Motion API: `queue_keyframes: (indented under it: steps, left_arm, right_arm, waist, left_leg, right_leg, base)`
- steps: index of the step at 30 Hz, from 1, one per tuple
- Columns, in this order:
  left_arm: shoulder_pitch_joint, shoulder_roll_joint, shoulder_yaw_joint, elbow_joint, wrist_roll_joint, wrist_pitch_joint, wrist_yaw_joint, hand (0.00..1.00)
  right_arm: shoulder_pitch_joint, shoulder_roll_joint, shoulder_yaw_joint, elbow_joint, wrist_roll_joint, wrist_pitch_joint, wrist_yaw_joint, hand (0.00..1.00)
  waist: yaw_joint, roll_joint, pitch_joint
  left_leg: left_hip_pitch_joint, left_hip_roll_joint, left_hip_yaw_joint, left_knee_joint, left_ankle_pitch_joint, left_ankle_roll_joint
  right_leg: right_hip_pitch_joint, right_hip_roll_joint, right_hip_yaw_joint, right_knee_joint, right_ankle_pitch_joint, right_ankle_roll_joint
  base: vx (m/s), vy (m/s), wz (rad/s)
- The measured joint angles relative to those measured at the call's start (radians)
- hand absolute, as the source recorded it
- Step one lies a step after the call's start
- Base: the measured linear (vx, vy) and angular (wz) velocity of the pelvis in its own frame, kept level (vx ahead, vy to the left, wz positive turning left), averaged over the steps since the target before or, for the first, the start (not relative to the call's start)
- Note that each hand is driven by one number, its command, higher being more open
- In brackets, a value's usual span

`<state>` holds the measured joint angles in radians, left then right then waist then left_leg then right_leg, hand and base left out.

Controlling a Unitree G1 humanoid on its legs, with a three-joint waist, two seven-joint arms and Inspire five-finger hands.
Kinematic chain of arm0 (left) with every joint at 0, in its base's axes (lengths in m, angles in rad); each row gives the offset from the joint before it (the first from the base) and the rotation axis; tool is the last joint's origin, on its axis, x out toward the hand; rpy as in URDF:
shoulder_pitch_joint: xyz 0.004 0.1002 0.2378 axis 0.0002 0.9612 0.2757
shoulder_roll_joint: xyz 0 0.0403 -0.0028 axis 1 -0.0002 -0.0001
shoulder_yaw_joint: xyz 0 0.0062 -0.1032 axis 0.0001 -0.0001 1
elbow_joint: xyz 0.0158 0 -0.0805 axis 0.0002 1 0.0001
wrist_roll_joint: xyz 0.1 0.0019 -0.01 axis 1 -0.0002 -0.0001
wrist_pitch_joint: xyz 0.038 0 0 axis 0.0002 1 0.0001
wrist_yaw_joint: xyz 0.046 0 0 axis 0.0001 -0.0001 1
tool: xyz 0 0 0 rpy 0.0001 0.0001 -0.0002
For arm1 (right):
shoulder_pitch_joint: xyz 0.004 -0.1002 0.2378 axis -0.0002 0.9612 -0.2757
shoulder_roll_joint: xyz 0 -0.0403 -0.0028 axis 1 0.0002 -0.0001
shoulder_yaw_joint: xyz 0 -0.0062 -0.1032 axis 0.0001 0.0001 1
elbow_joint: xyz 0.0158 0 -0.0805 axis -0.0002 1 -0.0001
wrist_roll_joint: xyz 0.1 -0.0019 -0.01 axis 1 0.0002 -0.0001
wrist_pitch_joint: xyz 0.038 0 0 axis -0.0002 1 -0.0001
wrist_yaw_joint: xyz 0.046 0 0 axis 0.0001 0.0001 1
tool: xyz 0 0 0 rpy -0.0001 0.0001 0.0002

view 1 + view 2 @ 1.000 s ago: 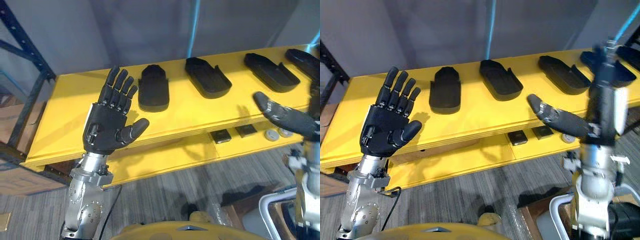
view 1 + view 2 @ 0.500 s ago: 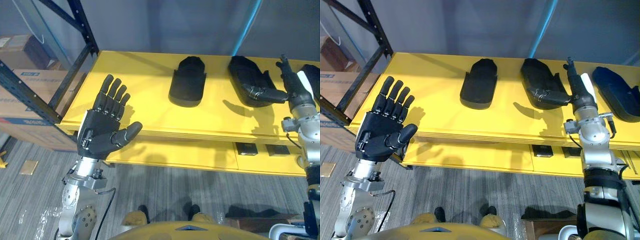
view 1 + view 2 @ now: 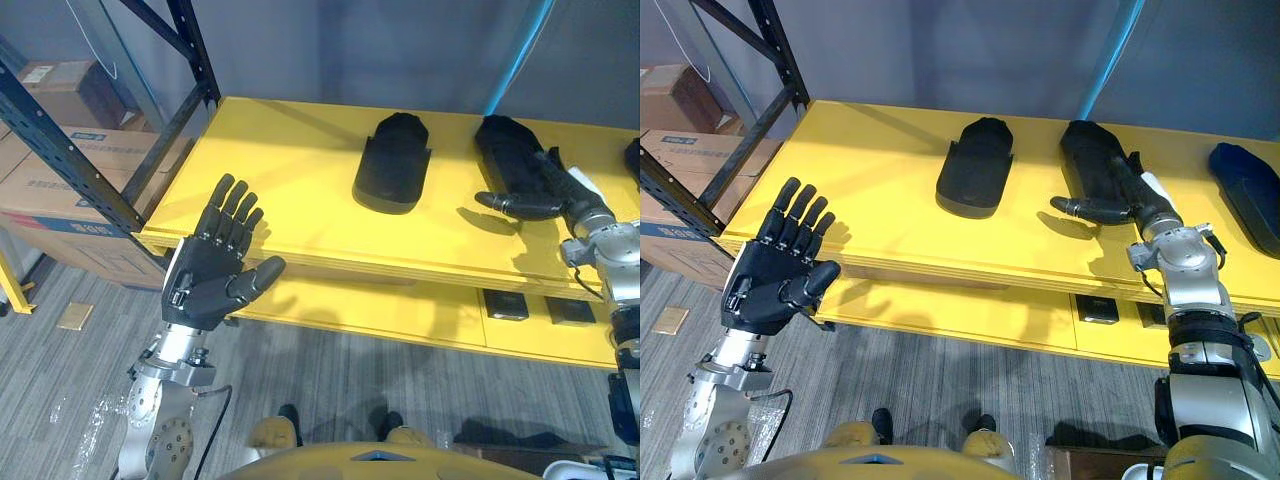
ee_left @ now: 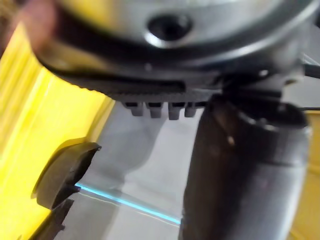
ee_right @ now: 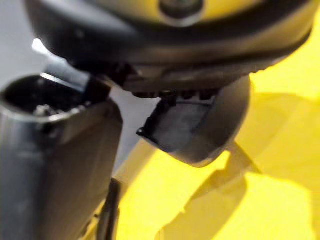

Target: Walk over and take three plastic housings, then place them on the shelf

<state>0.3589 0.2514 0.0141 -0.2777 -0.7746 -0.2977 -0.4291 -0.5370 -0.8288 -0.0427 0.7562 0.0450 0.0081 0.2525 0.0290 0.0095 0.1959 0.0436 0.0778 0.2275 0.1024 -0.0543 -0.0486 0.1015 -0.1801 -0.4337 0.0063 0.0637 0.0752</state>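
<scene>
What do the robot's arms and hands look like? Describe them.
Left arm and right arm: silver-grey metal in rounded segments. Left hand and right hand: dark, matte, with segmented fingers. A white cover shows on the right hand.

A grey wall [image 3: 400, 50] stood behind the yellow shelf [image 3: 290, 170]; grey wood-grain floor [image 3: 330, 380] lay near — a dark blue rack frame [image 3: 70, 150] and cardboard boxes [image 3: 55, 195] stood at the left.
</scene>
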Motion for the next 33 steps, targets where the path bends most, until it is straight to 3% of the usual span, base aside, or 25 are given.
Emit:
queue_keyframes:
  steps: [6, 16, 23, 29, 33]
  left_arm:
    - [-0.003, 0.0, -0.004, 0.005, -0.001, 0.02, 0.004, 1.0]
    - [-0.005, 0.0, -0.009, 0.016, 0.0, 0.022, 0.003, 1.0]
    - [-0.016, 0.002, -0.009, 0.037, 0.015, 0.064, 0.002, 1.0]
    - [-0.03, 0.002, -0.01, 0.037, 0.035, 0.064, 0.002, 1.0]
    - [-0.036, 0.002, -0.011, 0.038, 0.037, 0.062, 0.005, 1.0]
  right_arm:
    - [-0.03, -0.014, 0.0, 0.033, -0.002, 0.048, 0.008, 1.0]
    - [-0.031, -0.068, 0.03, 0.009, -0.01, 0.046, 0.241, 1.0]
    - [-0.025, -0.068, 0.052, -0.056, 0.002, 0.074, 0.326, 1.0]
    - [-0.016, -0.058, 0.077, -0.064, 0.012, 0.065, 0.235, 1.0]
    - [-0.002, -0.029, 0.082, -0.073, 0.012, -0.028, 0.056, 1.0]
  waist:
    - [0.0, 0.0, 0.001]
    - [0.001, -0.012, 0.008]
    - [-0.005, -0.022, 0.009]
    - [0.0, -0.024, 0.008]
    - [-0.002, -0.025, 0.008]
  left_leg:
    - [0.0, 0.002, 0.001, -0.003, 0.006, -0.001]
    - [0.025, 0.005, 0.018, -0.039, 0.025, -0.005]
    - [0.044, 0.006, 0.039, -0.056, 0.031, -0.007]
    - [0.051, 0.008, 0.043, -0.06, 0.031, -0.006]
    - [0.05, 0.008, 0.044, -0.074, 0.039, -0.006]
  right_leg:
    - [-0.007, 0.0, 0.001, 0.011, -0.004, 0.0]
    - [-0.009, 0.005, 0.018, 0.011, -0.003, 0.0]
    - [-0.009, 0.009, 0.037, 0.009, -0.002, 0.001]
    - [-0.006, 0.009, 0.041, 0.008, -0.001, 0.002]
    - [-0.011, 0.01, 0.042, 0.0, 0.006, 0.003]
  base:
    - [-0.02, 0.003, 0.0]
    - [-0.01, 0.001, -0.05]
    - [0.0, 0.004, -0.08]
    - [0.0, 0.002, -0.02]
    - [0.0, 0.0, 0.0]
